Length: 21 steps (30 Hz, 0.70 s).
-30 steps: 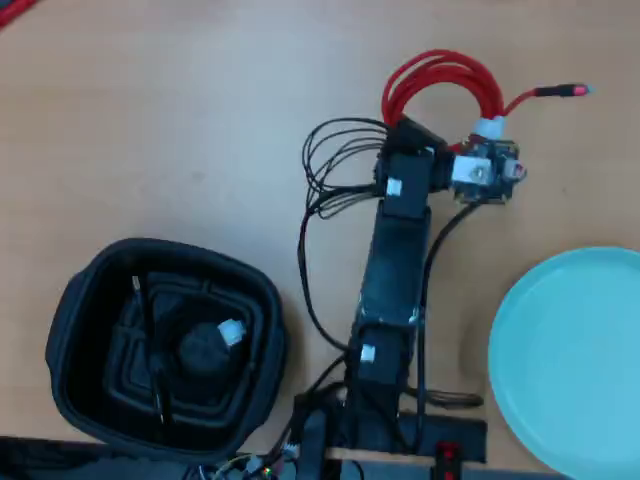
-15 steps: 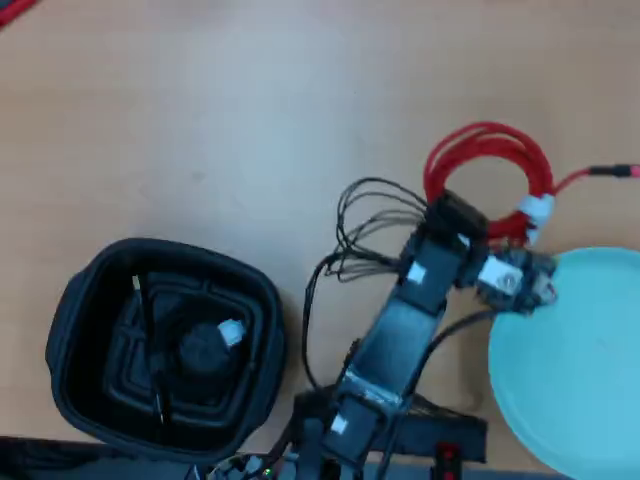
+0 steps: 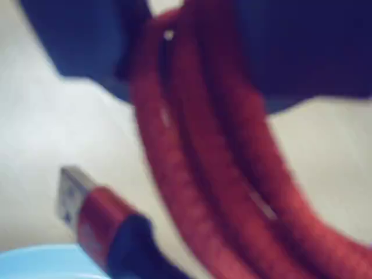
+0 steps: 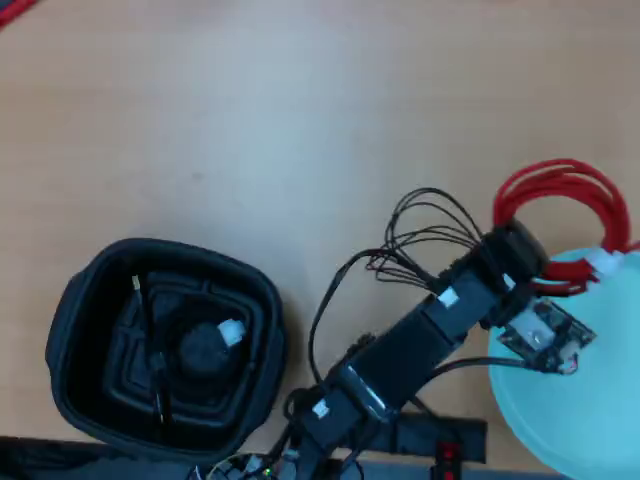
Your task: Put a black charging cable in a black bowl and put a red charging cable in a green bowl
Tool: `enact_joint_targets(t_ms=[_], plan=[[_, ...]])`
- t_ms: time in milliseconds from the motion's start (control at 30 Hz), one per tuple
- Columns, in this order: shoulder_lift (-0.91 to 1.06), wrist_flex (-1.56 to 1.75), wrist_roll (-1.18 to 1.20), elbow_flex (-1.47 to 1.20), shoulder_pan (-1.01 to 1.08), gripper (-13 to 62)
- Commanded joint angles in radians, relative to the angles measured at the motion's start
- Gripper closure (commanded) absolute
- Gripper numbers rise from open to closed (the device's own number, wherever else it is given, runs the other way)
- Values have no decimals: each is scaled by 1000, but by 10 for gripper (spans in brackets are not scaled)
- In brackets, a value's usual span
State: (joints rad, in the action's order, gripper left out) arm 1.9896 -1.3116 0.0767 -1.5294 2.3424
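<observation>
In the wrist view the red charging cable (image 3: 232, 192) fills most of the frame as a blurred bundle of parallel red strands running from the top centre down to the lower right; dark blue-black parts of the gripper (image 3: 174, 52) sit across the top, with the strands coming out from under them, so the pincer appears clamped on the coil; a red-and-silver plug end (image 3: 87, 203) hangs at the lower left, apart from the strands; a pale blue-green sliver at the bottom left edge is the rim of the green bowl (image 3: 46, 261); the rest of the background is pale table surface, out of focus

In the overhead view the arm (image 4: 420, 335) reaches from the bottom centre toward the right edge; the red charging cable (image 4: 560, 190) loops out beyond the wrist, its white tie (image 4: 605, 263) just at the upper rim of the green bowl (image 4: 560, 420), and most of the loop lies over the wooden table (image 4: 250, 120) rather than over the dish; the jaws themselves are hidden under the wrist; the black bowl (image 4: 75, 300) stands at the lower left, well apart from the arm, with the black charging cable (image 4: 200, 350) coiled on its ribbed floor, white tie showing
</observation>
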Motion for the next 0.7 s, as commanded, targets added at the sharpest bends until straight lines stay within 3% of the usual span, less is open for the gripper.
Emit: enact_joint_targets(t_ms=[0, 333, 667], plan=[[2, 176, -32, 51, 55, 555], [-209, 218, -25, 54, 336, 555], [-431, 391, -32, 51, 474, 555]])
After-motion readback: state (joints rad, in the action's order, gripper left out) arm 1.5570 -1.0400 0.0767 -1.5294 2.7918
